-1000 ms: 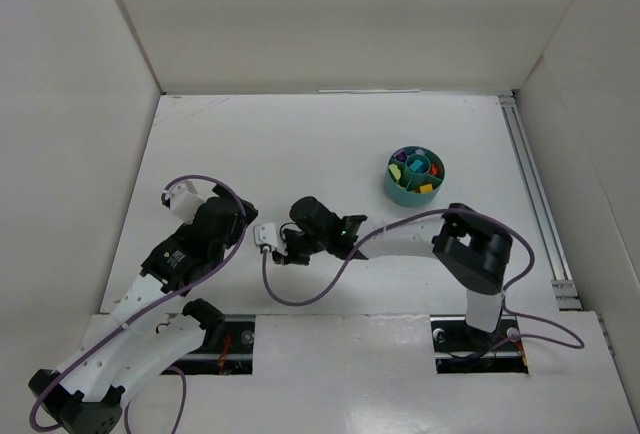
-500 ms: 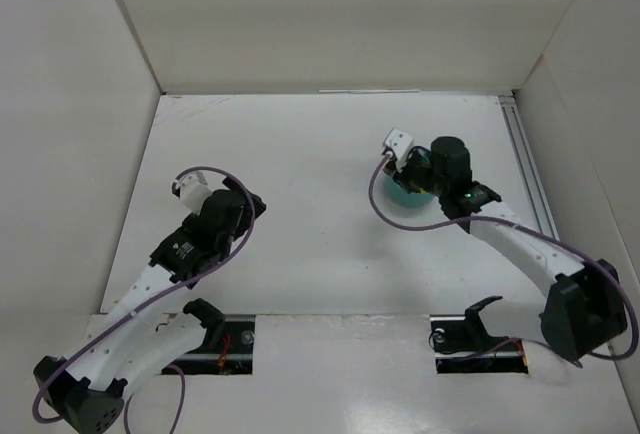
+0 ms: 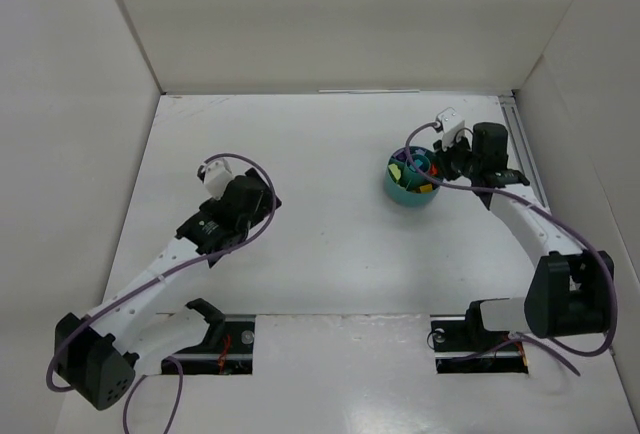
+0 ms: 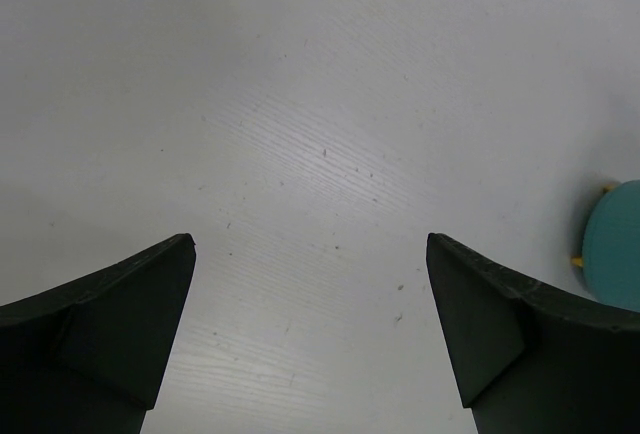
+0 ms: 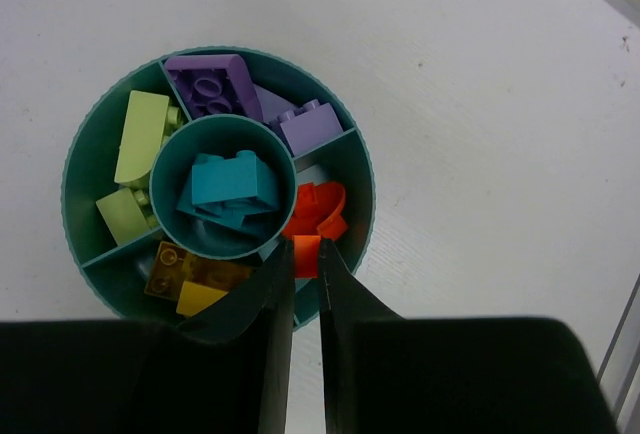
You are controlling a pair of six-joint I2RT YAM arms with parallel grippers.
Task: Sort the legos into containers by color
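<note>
I am pinching a small orange brick (image 5: 307,256) between the tips of my right pincer (image 5: 304,246). Its jaws are standing close together, with just that brick between them. I am holding the brick over the right side of the teal cup (image 5: 92,179), right above the compartment where a rounded orange piece (image 5: 320,209) is lying.

The other legos are sitting in the cup by color. Teal bricks (image 5: 232,186) are lying in the round middle well. Purple bricks (image 5: 210,84) are filling the far compartment. Pale green bricks (image 5: 140,134) are resting in the compartment on the left of my wrist view. Yellow bricks (image 5: 195,279) are lying in the near-left one, partly hidden behind my finger.

In the overhead view the cup is standing on the right half of the white table (image 3: 330,144), and my right arm is reaching over it from the right.

My left pincer (image 4: 310,244) is hanging well apart from the cup, over the left half of the table. Its jaws are spread wide and the white tabletop is showing between its fingers. The cup is peeking in at the right edge of that wrist view, with a couple of yellow specks beside its wall that are too small for me to tell what they are.
</note>
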